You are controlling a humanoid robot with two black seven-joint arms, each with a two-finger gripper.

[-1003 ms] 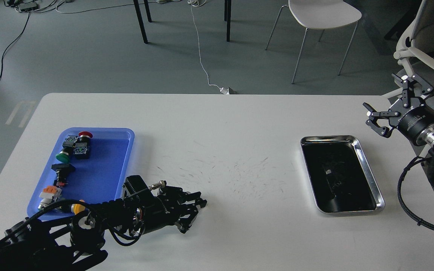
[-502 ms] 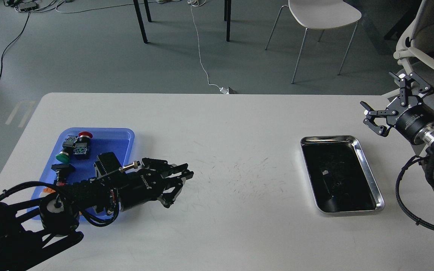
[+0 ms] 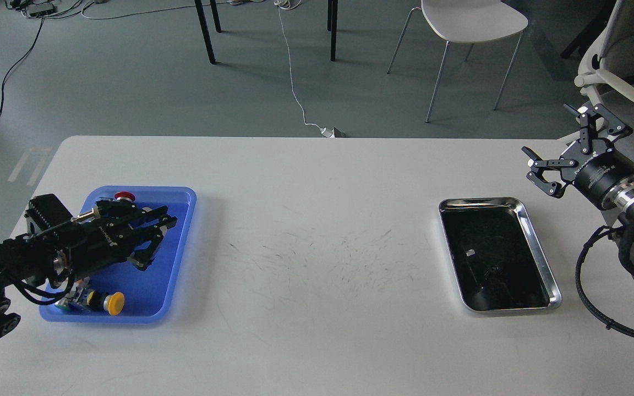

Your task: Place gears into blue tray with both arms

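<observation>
1. Swinging leftward from the middle of the counter, the left end effector now hangs over the blue tray, where half a second ago it sat on bare tabletop to the tray's right.
2. Left arm enters low from the left edge and lies across the tray's far-left half, hiding most of the parts there.
3. Its fingers stand a little apart, and whether anything is pinched between them cannot be told.
4. Right end effector has edged slightly up and left, and hovers beyond the counter's far right corner with its fingers spread wide and nothing between them.
5. On the blue tray, at the counter's left, a red-capped push-button shows at the far end, and a yellow-capped push-button lies near the front rim.
6. No gear can be made out on the tray; any there would be too small or hidden by the arm.
7. At the counter's right, a steel tray with a dark inside holds small dark specks too faint to identify.
8. Fine dark scratch marks cover the counter between the two trays.
9. Behind the counter, a white chair stands on the grey floor.
</observation>
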